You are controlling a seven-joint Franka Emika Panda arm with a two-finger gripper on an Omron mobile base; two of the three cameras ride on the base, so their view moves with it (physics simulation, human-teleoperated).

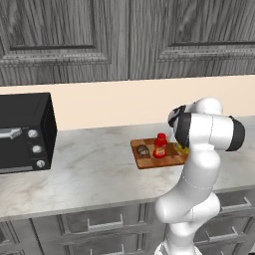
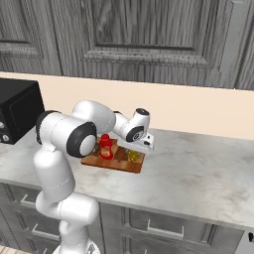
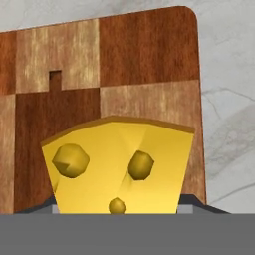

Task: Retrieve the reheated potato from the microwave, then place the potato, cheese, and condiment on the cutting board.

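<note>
The checkered cutting board (image 1: pixel 149 160) lies on the counter. On it rest the potato (image 1: pixel 143 150), a small brown-grey lump, and the red condiment bottle (image 1: pixel 160 146), upright beside it. The yellow cheese wedge (image 3: pixel 119 159) sits low over the board's right end (image 3: pixel 149 60), held between my dark fingertips (image 3: pixel 191 201), which press its two sides. In the right base view my gripper (image 2: pixel 133 151) points down at the cheese (image 2: pixel 133 156) next to the bottle (image 2: pixel 105 147). The microwave is out of view.
A small black toaster oven (image 1: pixel 22 132) with knobs stands at the counter's left end. Marble counter (image 2: pixel 198 168) stretches to the right of the board. Dark wood cabinets hang above, and drawers run below the counter edge.
</note>
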